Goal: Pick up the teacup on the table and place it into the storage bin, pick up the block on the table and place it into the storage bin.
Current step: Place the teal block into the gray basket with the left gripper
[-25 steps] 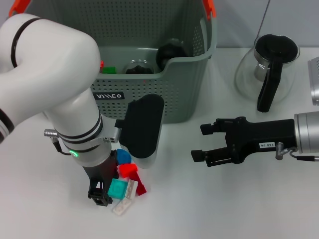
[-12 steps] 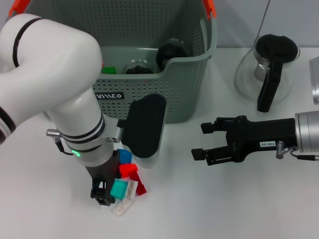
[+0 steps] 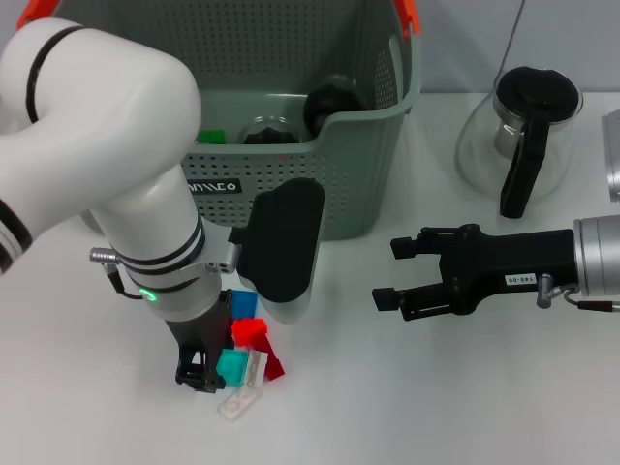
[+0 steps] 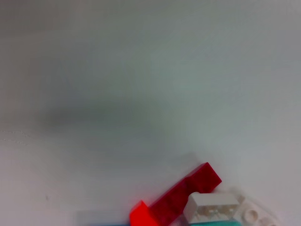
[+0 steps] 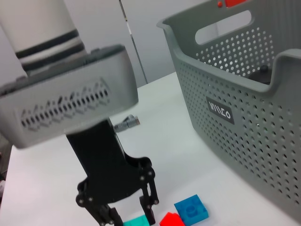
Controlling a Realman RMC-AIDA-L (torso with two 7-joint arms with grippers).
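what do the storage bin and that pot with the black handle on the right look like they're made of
The storage bin looks like matte grey-green moulded plastic, judging by its evenly perforated walls. The pot appears to be clear glass, see-through and glossy, with a black handle and lid, probably plastic.

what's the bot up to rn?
The left claw is down on the table at a small pile of toy blocks in front of the storage bin, its fingers clamped on the teal block. Red, blue and clear blocks lie right beside it. The right claw hovers open over bare table to the right, holding nothing. Dark items already sit in the bin. A glass coffee pot stands off to the far right.
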